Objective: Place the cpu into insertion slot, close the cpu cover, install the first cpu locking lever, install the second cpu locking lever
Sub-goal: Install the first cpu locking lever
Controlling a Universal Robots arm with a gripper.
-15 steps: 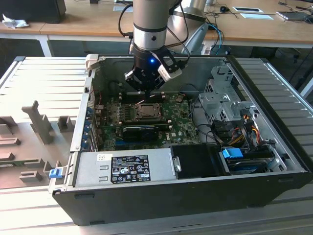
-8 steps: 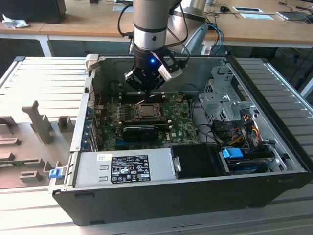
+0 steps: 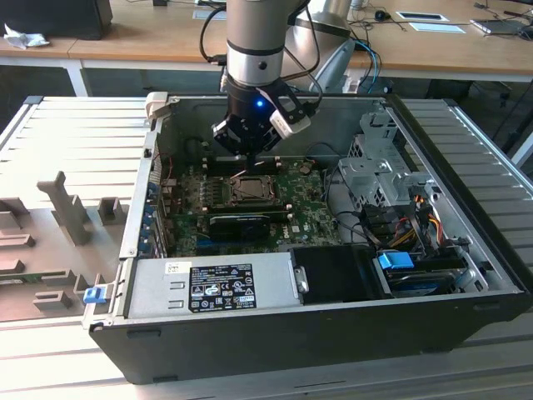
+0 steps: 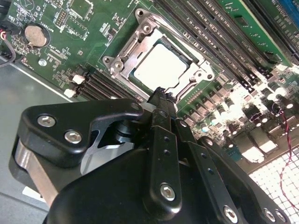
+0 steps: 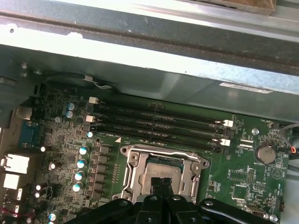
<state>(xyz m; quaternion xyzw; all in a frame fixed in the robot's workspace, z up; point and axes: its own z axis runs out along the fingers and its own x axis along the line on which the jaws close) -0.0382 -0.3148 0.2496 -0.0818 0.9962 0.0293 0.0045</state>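
One open computer case (image 3: 275, 333) lies on a ribbed metal table (image 3: 67, 142) in the exterior view, with the arm's black gripper (image 3: 248, 152) lowered inside it, just above the insertion slot (image 3: 252, 190) on the green motherboard (image 3: 300, 200). A long black expansion card (image 3: 243, 223) lies just near of the slot, and a grey power supply (image 3: 208, 283) fills the near edge of the case. On the exterior view's right stands a drive cage with coloured cables (image 3: 400, 225). Steel walls ring the board closely, leaving the opening above as the free room.

The second wrist view brings out what the exterior view cannot: the cpu (image 4: 160, 67), a flat square with a pale silvery face, sits in the insertion slot (image 4: 117, 63), framed by the thin silvery cpu cover (image 4: 202, 74) lying closed over it. The gripper (image 4: 161, 95) has its two slim black fingers pressed together with nothing between them, their tips at the edge of the cover. A round coin battery (image 4: 36, 35) and rows of dark memory slots (image 4: 219, 42) flank the socket.

In the first wrist view the clenched fingertips (image 5: 163, 183) overlap the cpu (image 5: 161, 170) inside the metal cover (image 5: 133, 172). Four long memory slots (image 5: 154, 123) run beside the socket, small cylindrical capacitors (image 5: 83, 163) stand in a row, and the case's grey sheet-metal wall (image 5: 187, 88) rises close beyond them.
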